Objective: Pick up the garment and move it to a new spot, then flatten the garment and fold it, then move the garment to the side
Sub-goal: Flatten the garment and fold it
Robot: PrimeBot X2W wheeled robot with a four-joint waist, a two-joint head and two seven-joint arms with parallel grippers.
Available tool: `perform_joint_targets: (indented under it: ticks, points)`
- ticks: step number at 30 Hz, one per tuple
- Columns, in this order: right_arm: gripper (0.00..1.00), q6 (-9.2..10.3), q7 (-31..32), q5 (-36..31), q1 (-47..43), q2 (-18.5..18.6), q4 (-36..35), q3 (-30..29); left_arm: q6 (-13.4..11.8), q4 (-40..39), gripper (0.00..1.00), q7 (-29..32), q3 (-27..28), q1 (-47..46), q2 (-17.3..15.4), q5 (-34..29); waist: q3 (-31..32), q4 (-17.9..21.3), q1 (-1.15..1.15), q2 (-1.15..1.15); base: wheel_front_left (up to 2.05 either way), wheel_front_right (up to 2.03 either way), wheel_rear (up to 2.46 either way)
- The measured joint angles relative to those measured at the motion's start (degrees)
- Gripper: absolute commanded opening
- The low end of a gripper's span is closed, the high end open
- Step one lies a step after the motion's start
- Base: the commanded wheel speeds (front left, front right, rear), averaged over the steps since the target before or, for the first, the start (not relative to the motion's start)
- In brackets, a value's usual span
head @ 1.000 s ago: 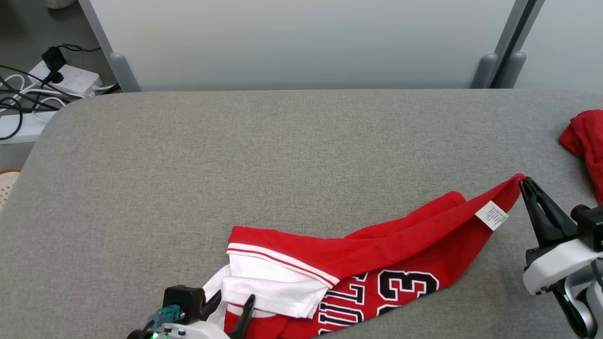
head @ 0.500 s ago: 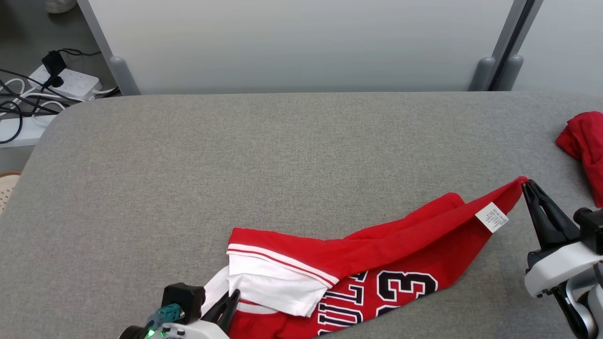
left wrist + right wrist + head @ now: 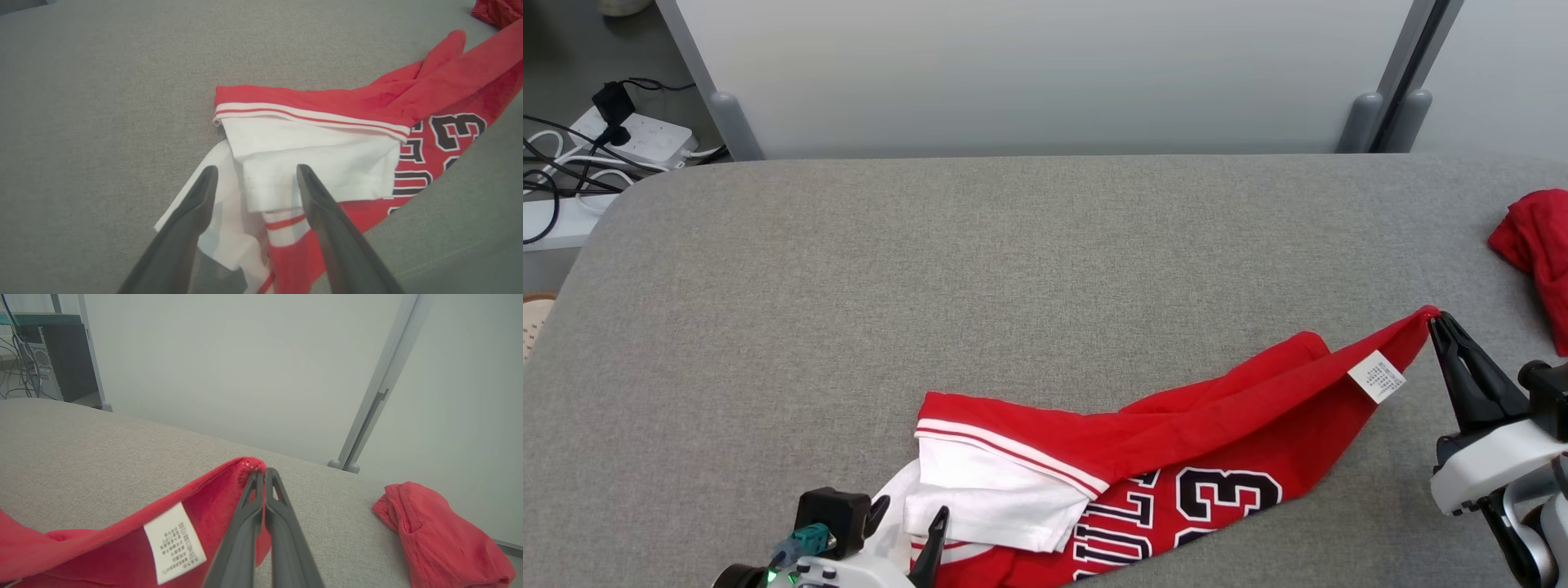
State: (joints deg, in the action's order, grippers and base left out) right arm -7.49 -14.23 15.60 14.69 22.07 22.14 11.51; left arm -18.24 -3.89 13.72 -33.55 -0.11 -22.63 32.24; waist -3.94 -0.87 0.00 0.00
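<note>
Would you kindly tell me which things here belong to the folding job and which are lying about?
In the job:
red jersey, its corner pinched by the shut right gripper
open left gripper, around the white sleeve
grey table

Lying about:
crumpled red cloth at the table's right
power strip on the floor

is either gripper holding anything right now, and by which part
The right gripper is shut on a corner of the red-and-white basketball jersey, beside its white care label. The left gripper is open, holding nothing.
</note>
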Motion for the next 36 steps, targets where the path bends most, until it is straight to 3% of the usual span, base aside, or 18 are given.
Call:
perform_joint_targets:
  ticks: [3, 5, 7, 8, 14, 20, 29, 36]
  points:
    - [0.0, 0.0, 0.0, 0.0, 0.0, -0.03, -0.02, -0.09, -0.33, -0.59, 1.0, 0.45, -0.03, 0.16, 0.02, 0.02, -0.2, 0.01, 0.0, 0.0, 0.0, 0.0, 0.0]
    - [0.0, 0.0, 0.0, 0.0, 0.0, -0.07, -0.08, -0.16, -0.45, -1.07, 0.52, 0.47, -0.03, 0.42, 0.01, 0.04, -0.35, -0.01, 0.0, 0.0, 0.0, 0.0, 0.0]
    - [0.0, 0.0, 0.0, 0.0, 0.0, -0.1, -0.13, -0.29, -0.47, -1.38, 0.26, 0.98, -0.12, 0.87, 0.0, 0.04, -0.5, -0.05, 0.0, 0.0, 0.0, 0.0, 0.0]
    - [0.0, 0.0, 0.0, 0.0, 0.0, -0.12, -0.19, -0.37, -0.47, -1.48, 0.01, 1.0, -0.25, 0.93, 0.0, 0.07, -0.54, -0.08, 0.0, 0.0, 0.0, 0.0, 0.0]
    - [0.0, 0.0, 0.0, 0.0, 0.0, -0.33, -0.64, -1.0, -0.47, -2.65, 0.0, 1.38, -0.45, 0.93, -0.01, 0.14, -0.68, -0.06, 0.0, 0.0, 0.0, 0.0, 0.0]
    - [0.0, 0.0, 0.0, -0.14, 0.02, -0.33, -0.98, -1.66, -1.08, -6.1, 0.0, -2.49, 1.65, 0.73, -0.04, -0.08, -0.61, -0.23, 0.0, 0.0, 0.0, 0.0, 0.0]
    - [0.0, 0.0, -0.08, -1.49, 3.77, 0.59, -5.16, -2.71, -0.55, -13.56, 0.0, -6.89, 12.09, -5.88, -2.41, 3.09, 0.68, -0.13, 0.0, 0.0, 0.0, 0.0, 0.0]
    - [0.0, -0.01, -0.12, 1.04, 13.36, 5.24, -7.36, 0.41, 2.47, -17.77, 0.0, -7.59, 22.08, -19.89, -6.71, 7.02, 3.72, 0.29, 0.0, 0.0, 0.0, 0.0, 0.0]
